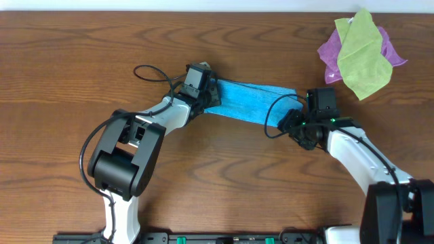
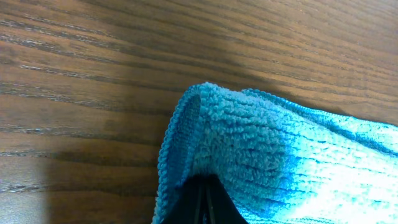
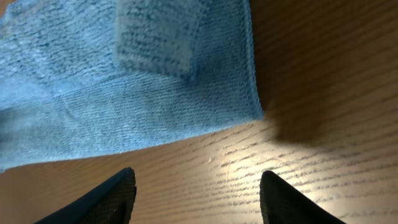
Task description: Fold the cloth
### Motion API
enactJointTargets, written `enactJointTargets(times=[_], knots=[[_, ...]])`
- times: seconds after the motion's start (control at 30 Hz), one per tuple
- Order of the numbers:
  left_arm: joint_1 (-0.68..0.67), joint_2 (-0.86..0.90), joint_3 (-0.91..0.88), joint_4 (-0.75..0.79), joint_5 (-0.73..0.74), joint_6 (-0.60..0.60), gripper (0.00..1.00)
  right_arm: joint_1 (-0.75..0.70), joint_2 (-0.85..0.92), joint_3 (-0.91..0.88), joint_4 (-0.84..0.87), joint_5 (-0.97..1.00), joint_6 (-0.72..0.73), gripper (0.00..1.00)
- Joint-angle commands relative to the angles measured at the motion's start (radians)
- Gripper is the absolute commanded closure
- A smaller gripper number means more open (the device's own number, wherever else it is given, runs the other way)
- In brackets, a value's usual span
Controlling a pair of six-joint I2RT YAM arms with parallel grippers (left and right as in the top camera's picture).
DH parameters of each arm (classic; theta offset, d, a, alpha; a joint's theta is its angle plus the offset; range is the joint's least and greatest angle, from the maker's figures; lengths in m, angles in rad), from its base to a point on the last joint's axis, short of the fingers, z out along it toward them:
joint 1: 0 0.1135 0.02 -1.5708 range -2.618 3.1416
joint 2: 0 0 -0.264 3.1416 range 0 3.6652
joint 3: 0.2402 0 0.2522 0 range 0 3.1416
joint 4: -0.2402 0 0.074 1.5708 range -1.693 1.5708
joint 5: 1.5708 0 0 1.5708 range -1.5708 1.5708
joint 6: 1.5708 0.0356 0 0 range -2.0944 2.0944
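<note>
Sky-blue, one cloth (image 1: 247, 103) stretches as a folded strip across the middle of the wooden desk (image 1: 61, 61). My left tool (image 2: 202, 202) is pressed together, pinching its left end. My right tool (image 3: 198, 177) is spread and empty, just beside its right corner, where a flap of the same cloth lies folded over. Far right, one yellow-green cloth (image 1: 363, 57) overlaps one purple cloth (image 1: 330, 54).

- Cloth (image 1: 247, 102): bright sky-blue, with fine ribbed rows of loops and a hem of the same blue.
- Surface (image 1: 68, 54): mid-brown wood with darker streaky grain.
- Yellow-green cloth (image 1: 363, 57): plain.
- Purple cloth (image 1: 330, 51): plain.
- Arms (image 1: 352, 146): white shells, black joints.
</note>
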Motion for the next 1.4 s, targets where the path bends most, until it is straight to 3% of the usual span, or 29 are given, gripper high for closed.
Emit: enactJointTargets(times=[0.0,0.8,1.13,1.37], knots=[[-0.001,0.047,0.003,-0.024,-0.022,0.028,0.94,-0.004,0.039,-0.005,0.017,0.023,0.02,0.36],[0.001,0.047,0.003,-0.09,-0.03,0.051,0.94,-0.004,0.222,-0.005,0.203,0.073,0.055,0.38],[0.001,0.047,0.003,-0.164,-0.029,0.051,0.94,-0.005,0.225,-0.005,0.243,0.166,0.053,0.59],[0.001,0.047,0.003,-0.209,-0.029,0.051,0.94,-0.005,0.225,-0.005,0.326,0.184,-0.011,0.84]])
